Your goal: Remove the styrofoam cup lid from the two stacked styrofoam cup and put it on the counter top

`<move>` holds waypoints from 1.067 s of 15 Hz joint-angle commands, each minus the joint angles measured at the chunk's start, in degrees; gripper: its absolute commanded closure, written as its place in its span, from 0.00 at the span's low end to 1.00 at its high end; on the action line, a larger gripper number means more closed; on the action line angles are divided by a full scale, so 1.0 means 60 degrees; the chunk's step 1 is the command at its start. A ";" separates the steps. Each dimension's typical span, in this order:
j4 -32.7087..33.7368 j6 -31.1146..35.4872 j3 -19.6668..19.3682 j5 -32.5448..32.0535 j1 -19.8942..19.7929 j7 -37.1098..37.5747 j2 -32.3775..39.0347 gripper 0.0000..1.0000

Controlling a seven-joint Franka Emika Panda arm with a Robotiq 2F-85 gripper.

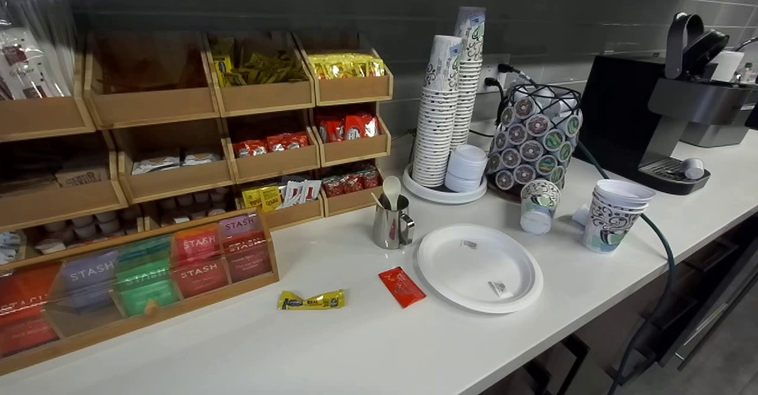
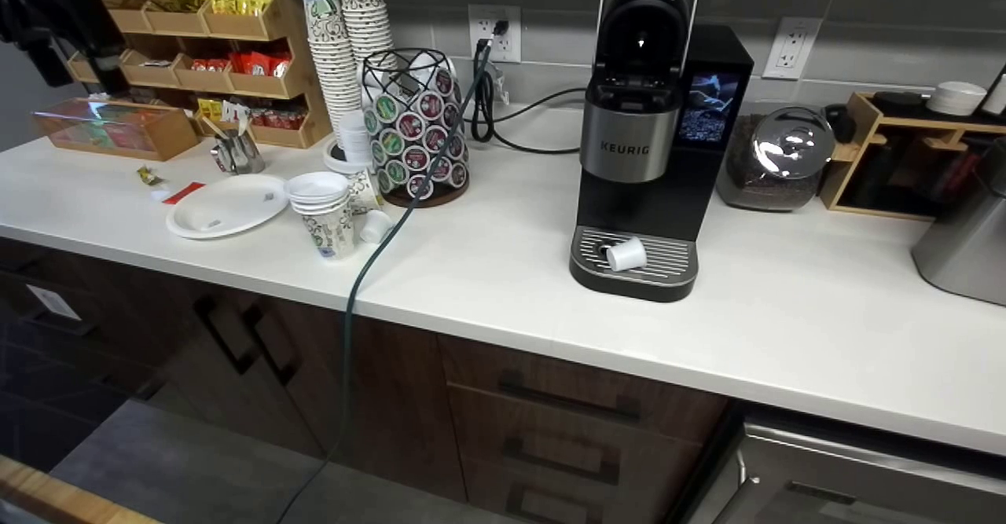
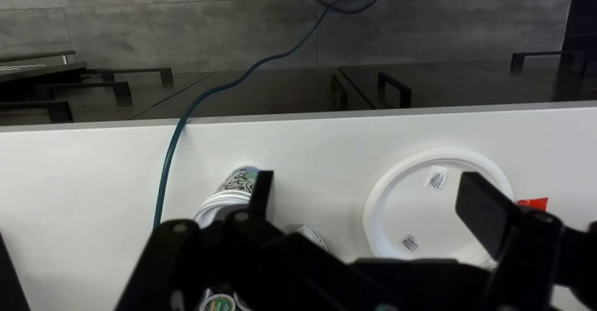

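The short white stack (image 1: 466, 170) stands below the gripper (image 3: 369, 189), apparently well apart.

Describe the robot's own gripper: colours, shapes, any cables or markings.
The gripper is black, with two flat-faced, blocky fingers and small, round, greyish pin heads at its joints. I can make out no lettering or cable on it.

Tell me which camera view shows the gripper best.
The wrist view: the gripper shows large, fingers spread. In an exterior view the gripper appears small at the upper left; elsewhere it's out of frame.
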 commanded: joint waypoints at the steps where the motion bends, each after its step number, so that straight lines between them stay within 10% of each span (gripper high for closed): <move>1: 0.0020 -0.0024 0.0020 0.0013 -0.0021 -0.0008 0.0004 0.00; 8: 0.0020 -0.0024 0.0020 0.0013 -0.0021 -0.0008 0.0004 0.00; 16: 0.0408 0.2694 0.0461 -0.1190 -0.0742 0.1806 0.2812 0.00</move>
